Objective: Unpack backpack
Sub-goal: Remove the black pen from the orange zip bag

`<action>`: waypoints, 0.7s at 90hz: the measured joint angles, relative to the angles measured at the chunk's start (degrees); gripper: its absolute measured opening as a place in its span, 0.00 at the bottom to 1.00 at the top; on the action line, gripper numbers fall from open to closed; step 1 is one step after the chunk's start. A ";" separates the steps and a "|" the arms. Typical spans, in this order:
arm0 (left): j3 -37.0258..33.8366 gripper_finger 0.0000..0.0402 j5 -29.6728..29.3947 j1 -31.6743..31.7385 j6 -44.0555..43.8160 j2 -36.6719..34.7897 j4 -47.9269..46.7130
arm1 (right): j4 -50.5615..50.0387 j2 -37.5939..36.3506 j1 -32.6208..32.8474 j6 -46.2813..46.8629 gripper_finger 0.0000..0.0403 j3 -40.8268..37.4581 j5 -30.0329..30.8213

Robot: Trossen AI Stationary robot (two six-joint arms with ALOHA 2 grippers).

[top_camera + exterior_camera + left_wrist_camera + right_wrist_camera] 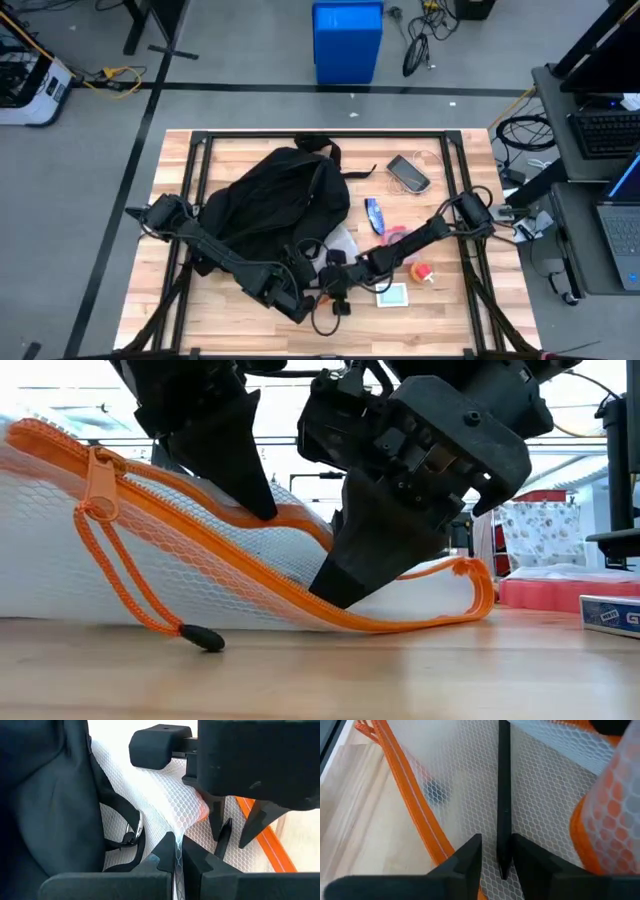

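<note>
The black backpack lies on the table's left half, its dark cloth also in the left wrist view. Just near-right of it lies a white mesh pouch with an orange zipper. Its orange pull cord trails onto the wood. Both grippers point down on the pouch close together: my left gripper is shut on the mesh, and my right gripper is beside it at the zipper edge. A thin dark strip stands between the right fingers; what it is I cannot tell. My left gripper pinches a raised fold of the white mesh between its two fingers, from above. The upper orange zipper edge rises toward it, while the pouch's underside stays on the table. My right gripper comes down slanting into the pouch's opening, behind the lower zipper edge. Its fingers stand close on either side of the dark strip over the mesh; the contact itself is hidden by the fingers.
On the table's right half lie a dark phone, a blue item, a pink item, a red-orange toy and a small white box. A blue bin stands on the floor beyond the far edge.
</note>
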 joint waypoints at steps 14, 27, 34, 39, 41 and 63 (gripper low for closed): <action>0.00 0.00 0.00 0.00 0.00 0.00 -0.01 | -0.63 0.02 -0.01 0.05 0.10 0.00 1.20; 0.00 0.00 0.00 0.00 0.00 0.00 0.00 | -0.95 0.02 0.00 0.22 0.05 0.02 2.20; 0.00 0.00 0.00 0.00 0.00 0.00 0.00 | -1.02 0.00 0.00 0.17 0.05 0.02 2.26; 0.00 0.00 0.00 0.00 0.00 0.00 0.00 | -1.04 0.00 0.00 0.15 0.05 0.04 2.25; 0.00 0.00 0.00 0.00 0.01 0.00 0.00 | -1.07 -0.03 0.00 0.14 0.05 0.04 2.23; 0.00 0.00 -0.02 -0.04 0.07 0.00 0.11 | -4.30 -2.56 0.00 -0.03 0.05 -0.07 0.43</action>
